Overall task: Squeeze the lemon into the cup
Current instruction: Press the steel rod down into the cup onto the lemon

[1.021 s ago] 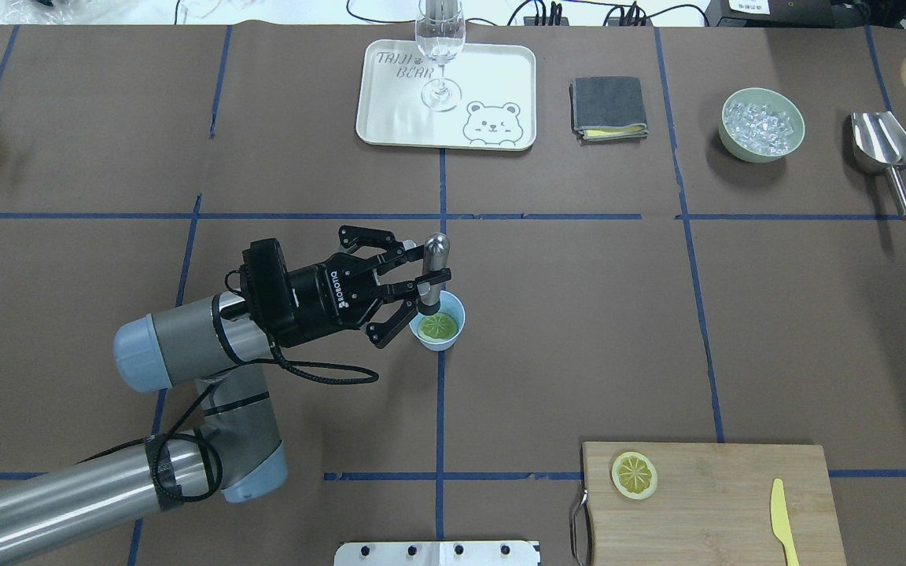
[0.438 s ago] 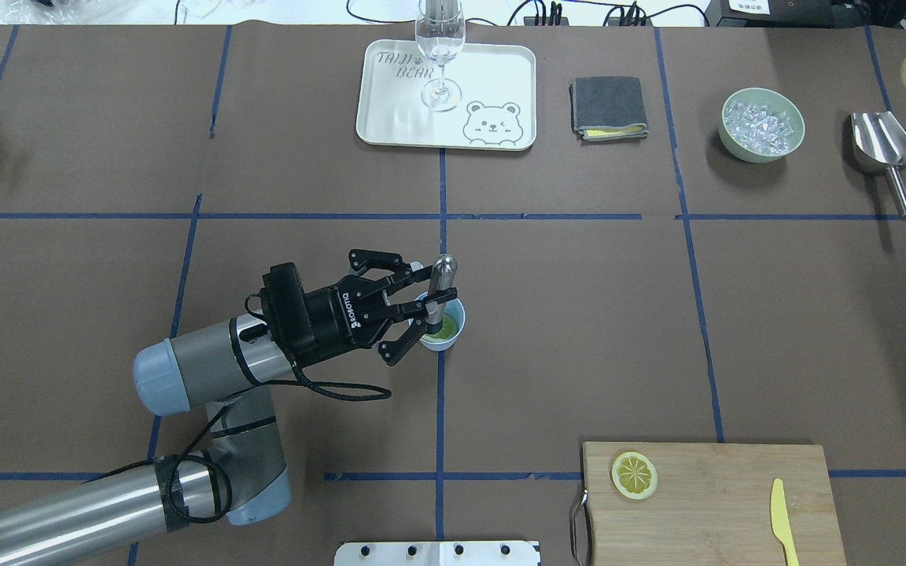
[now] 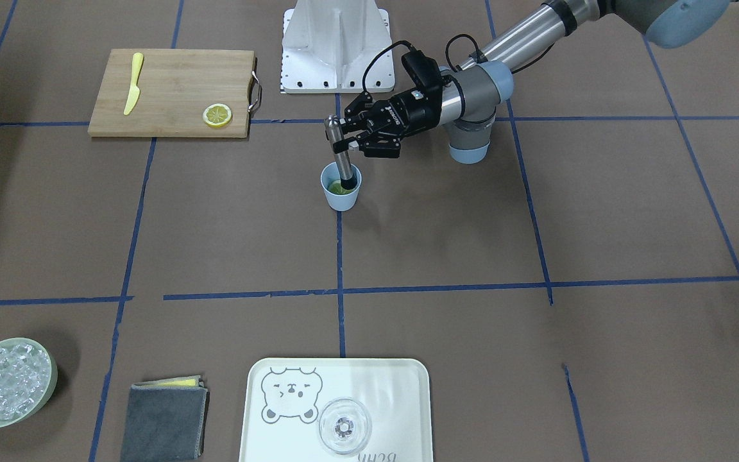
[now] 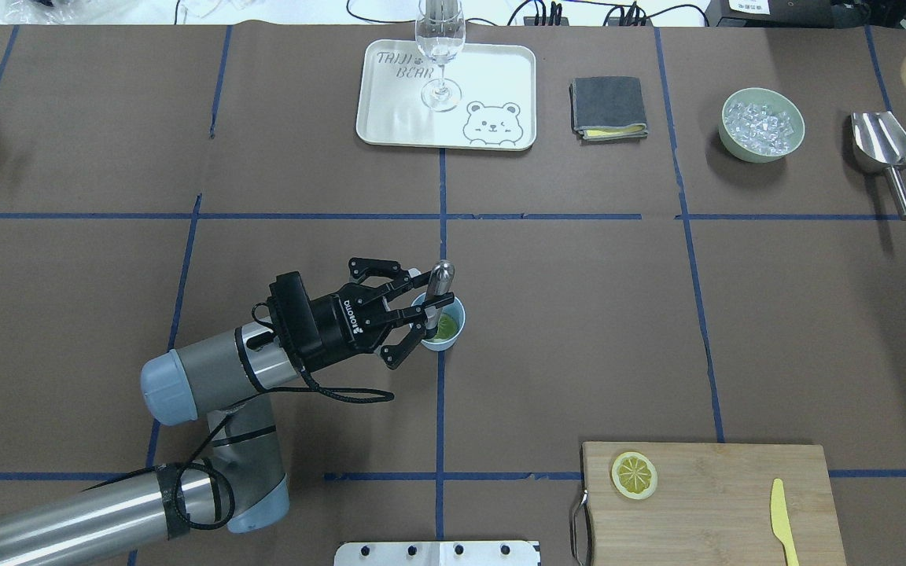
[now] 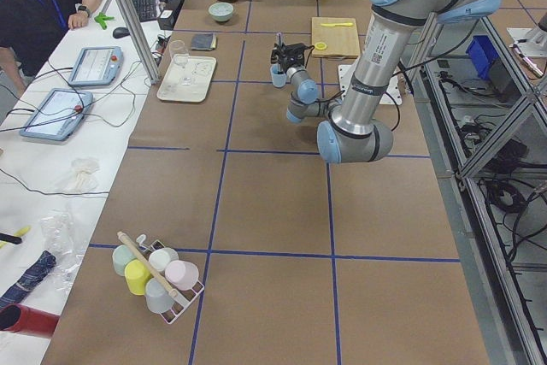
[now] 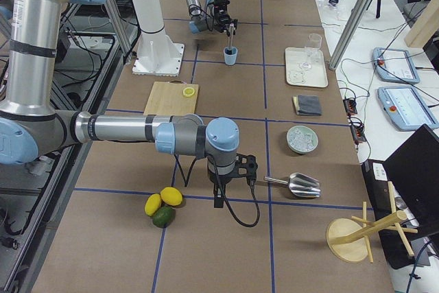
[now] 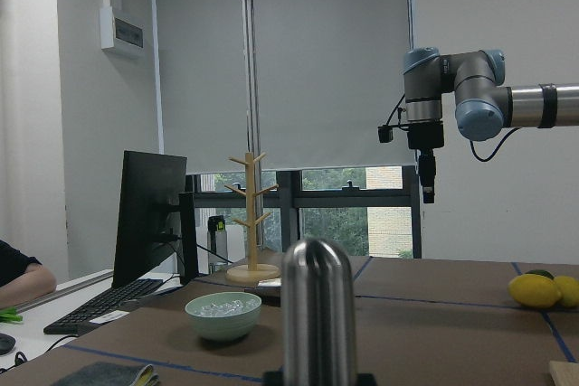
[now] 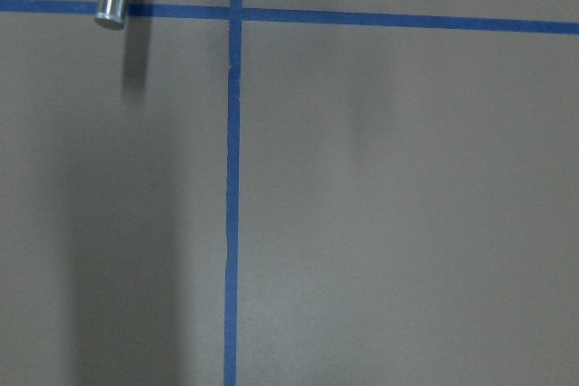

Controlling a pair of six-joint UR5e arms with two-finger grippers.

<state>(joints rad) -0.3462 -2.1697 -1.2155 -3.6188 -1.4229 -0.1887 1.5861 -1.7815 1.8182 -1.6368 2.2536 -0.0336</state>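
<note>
Brown paper table (image 4: 579,330), blue-taped squares. Left arm (image 4: 217,365) reaches in low from near left, wrist roughly level. Left gripper (image 4: 424,303) clamped sideways on metal pestle (image 4: 441,277), pestle near upright. Lower end inside blue cup (image 4: 445,344) at centre, seemingly on greenish lemon (image 4: 447,326) at bottom. Step, by my judgement: pressing juice out. Next move calls for straight downward push, without tipping cup. Near right, spare slice (image 4: 633,475) on cutting board (image 4: 720,503). Right gripper (image 6: 218,200) hangs far right, fully open.

Table (image 4: 579,314) is covered in brown paper with a blue tape grid. Sitting right on it: light-blue cup (image 4: 454,339) mid-table, bear tray (image 4: 406,118), folded grey cloth (image 4: 609,102), ice bowl (image 4: 760,156), metal scoop (image 4: 884,143), and cutting board (image 4: 705,511) on the near side.
</note>
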